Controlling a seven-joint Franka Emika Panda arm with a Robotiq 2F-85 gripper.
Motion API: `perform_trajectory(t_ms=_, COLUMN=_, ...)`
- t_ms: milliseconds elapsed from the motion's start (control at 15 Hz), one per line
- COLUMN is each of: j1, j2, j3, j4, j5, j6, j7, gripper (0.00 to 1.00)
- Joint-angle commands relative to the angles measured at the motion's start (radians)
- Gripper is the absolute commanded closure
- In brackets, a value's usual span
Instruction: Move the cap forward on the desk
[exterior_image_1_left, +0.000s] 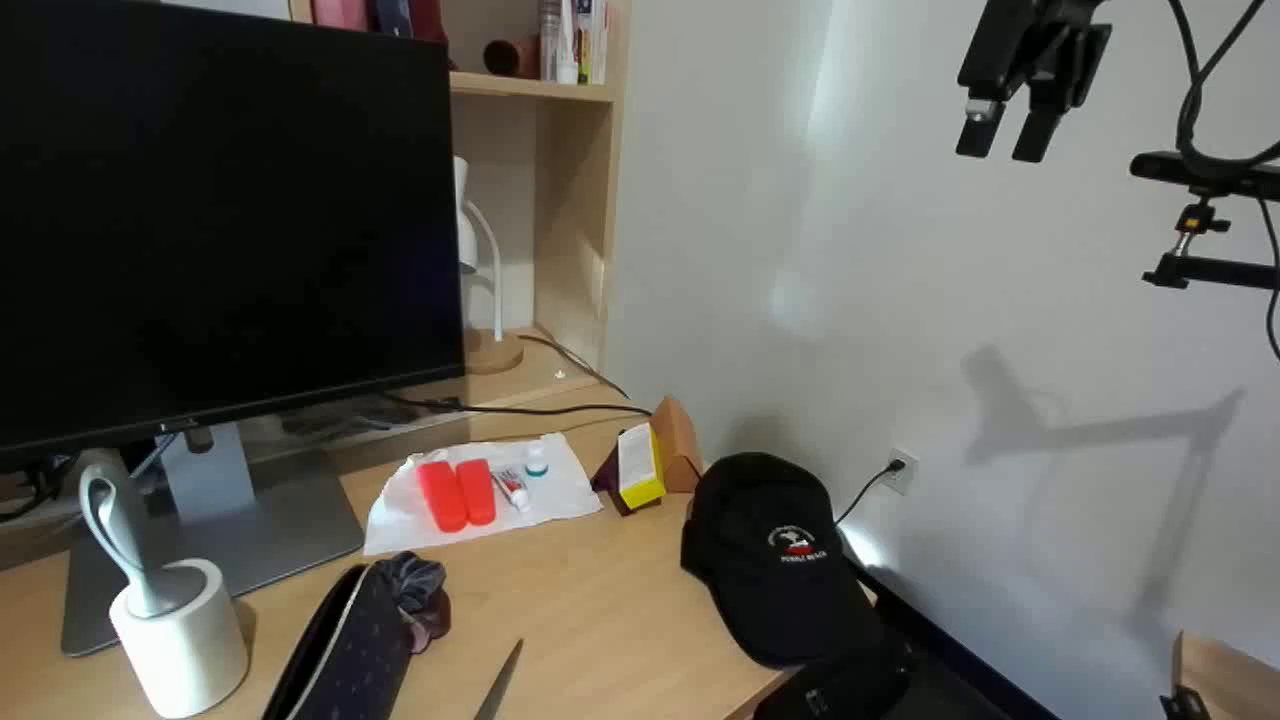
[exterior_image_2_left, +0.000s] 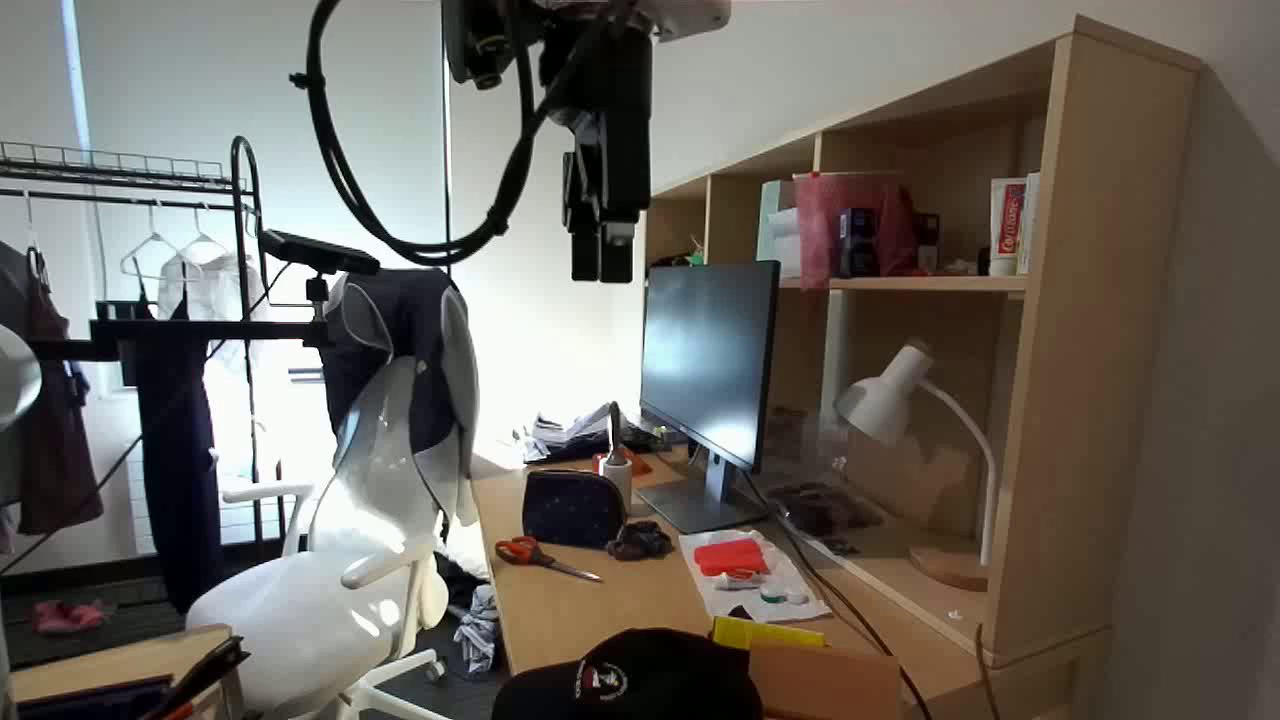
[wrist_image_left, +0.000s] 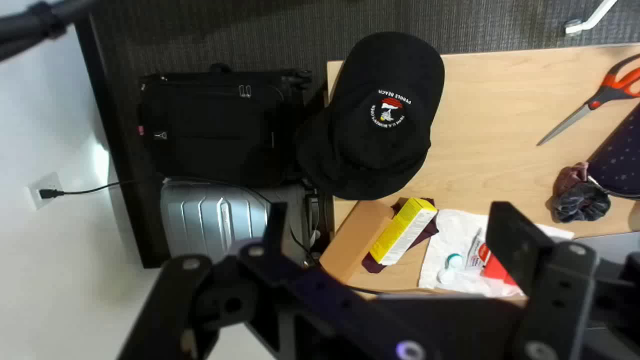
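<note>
Counter (wrist_image_left: 490, 125): pale, smooth-looking wood; light things should slide easily on it.
Cap (wrist_image_left: 367, 135): at the counter's corner, partly overhanging; likely light, soft, hardly fragile, its fabric not slippery.
Crown (exterior_image_1_left: 750, 485): rounded; would probably squash if gripped whole, so pinch a fold.
Brim (wrist_image_left: 400, 60): curved, probably stiffer; appears to jut past the counter's edge, so looks the surest hold.
Jaws: spread, nothing between them, well above the cap.
</note>
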Motion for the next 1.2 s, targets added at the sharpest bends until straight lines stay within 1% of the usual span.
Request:
perform_trajectory(t_ms=0, j1=-0.008, j2=0.002, j3=0.006, j4=0.003, j5=0.003, j6=-0.002, j7=-0.003, gripper=0.0)
perform_trajectory(t_ms=467, j1=-0.008, j2=0.002, j3=0.006, j4=0.003, j5=0.003, j6=-0.002, j7=-0.003, gripper=0.0)
perform_trajectory(t_ms=533, j1=-0.001, j2=0.013, j3=0.002, j4=0.015, j5=0.023, j6=0.002, j7=-0.013, gripper=0.0)
perform_trajectory(t_ms=800, j1=0.043, j2=0.091, j3=0.03, j4=0.069, j5=0.077, j6=0.026, j7=-0.016, gripper=0.0)
perform_trajectory(t_ms=1000, j1=0.059, j2=0.17, j3=0.063, j4=0.105, j5=0.133, j6=0.067, j7=0.077, gripper=0.0)
perform_trajectory(t_ms=1133, j1=0.059, j2=0.214, j3=0.083, j4=0.112, j5=0.136, j6=0.087, j7=0.133, gripper=0.0)
